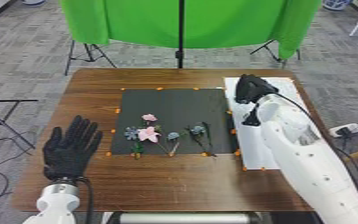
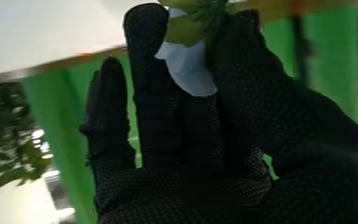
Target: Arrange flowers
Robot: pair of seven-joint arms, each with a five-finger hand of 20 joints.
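My right hand (image 1: 255, 90) is above the upper part of the white board (image 1: 253, 135) in the head view. In the right wrist view, my right hand (image 2: 180, 135) pinches a piece with green leaves (image 2: 187, 30) and a pale white part (image 2: 189, 67) between thumb and finger; its far end is cut off. A large pink flower (image 1: 149, 133), a smaller pink one (image 1: 149, 117) and blue flowers (image 1: 174, 135) lie on the dark mat (image 1: 162, 102). My left hand (image 1: 71, 147) is open, fingers straight, left of the mat.
Small orange pieces (image 1: 159, 89) line the edges of mat and board. The brown table (image 1: 162, 187) extends around both. Beyond its far edge stand a green cloth (image 1: 140, 22) and a black pole (image 1: 181, 37). My right forearm (image 1: 304, 155) crosses the board's right side.
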